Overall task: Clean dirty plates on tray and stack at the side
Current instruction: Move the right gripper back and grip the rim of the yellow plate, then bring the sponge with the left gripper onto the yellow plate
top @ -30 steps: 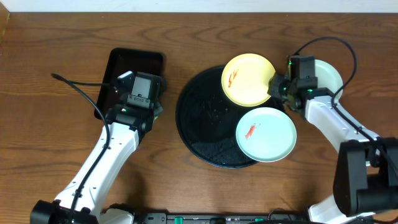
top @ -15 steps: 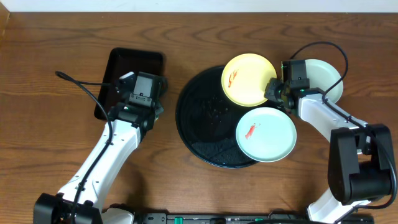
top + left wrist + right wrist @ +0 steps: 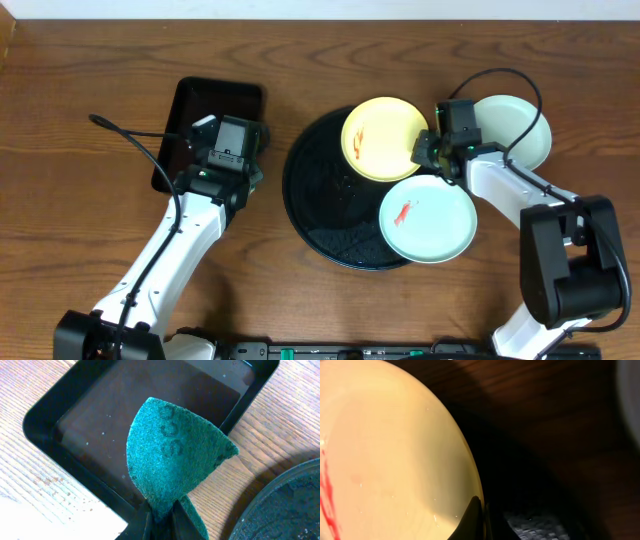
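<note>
Shifted left since a second ago, the pale yellow plate (image 3: 380, 140) sits further onto the round black tray (image 3: 320, 190). Over the rectangular tray (image 3: 200, 100), the left gripper (image 3: 160, 515) pinches a green scouring pad (image 3: 175, 455); the blue-green plate (image 3: 430, 218) overhangs the round tray's edge; the right gripper (image 3: 425, 150) clamps the yellow rim; the white plate (image 3: 520, 125) lies off the tray, rightmost.

Soft, blurred sheen on yellow plate (image 3: 395, 460)

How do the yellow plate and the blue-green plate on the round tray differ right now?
The yellow plate is pinched at its rim by the right gripper; the blue-green plate lies free. The yellow plate sits farther back on the tray, the blue-green plate nearer. Both are round, shallow and red-smeared.
</note>
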You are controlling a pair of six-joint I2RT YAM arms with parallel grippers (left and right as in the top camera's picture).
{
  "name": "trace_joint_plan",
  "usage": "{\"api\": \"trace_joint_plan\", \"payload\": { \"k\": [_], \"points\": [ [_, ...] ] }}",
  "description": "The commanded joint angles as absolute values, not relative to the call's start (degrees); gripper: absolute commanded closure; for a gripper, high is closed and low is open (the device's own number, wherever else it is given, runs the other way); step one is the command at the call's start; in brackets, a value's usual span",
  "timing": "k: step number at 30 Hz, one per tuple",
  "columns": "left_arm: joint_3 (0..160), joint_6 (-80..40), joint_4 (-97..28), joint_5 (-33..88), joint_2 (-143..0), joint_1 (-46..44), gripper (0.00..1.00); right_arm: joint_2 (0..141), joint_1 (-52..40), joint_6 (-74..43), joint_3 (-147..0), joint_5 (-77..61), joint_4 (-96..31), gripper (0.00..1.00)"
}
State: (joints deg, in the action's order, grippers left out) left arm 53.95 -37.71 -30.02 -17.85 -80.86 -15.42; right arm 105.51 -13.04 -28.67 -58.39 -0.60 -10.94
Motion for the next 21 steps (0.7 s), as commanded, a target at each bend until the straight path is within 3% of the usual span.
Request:
{"api": "trace_joint_plan", "payload": {
  "k": [1,13,21],
  "points": [
    [53.69,-38.44,-29.50,-15.16,-81.23,-15.18,0.92,106.08,-15.25,-26.83,-58.50,-1.85,-10.92,0.99],
    [53.69,-38.22,-23.38,3.79,-81.23,-15.70,0.92,106.06,-23.73,-25.19,-58.50,-2.42,-10.96,0.99],
    [53.69,-41.50,-19.05,4.10,-82.28,-19.94,0.92,106.08,-24.80,-25.23,-58.50,-2.42,-11.38,0.99]
  ]
}}
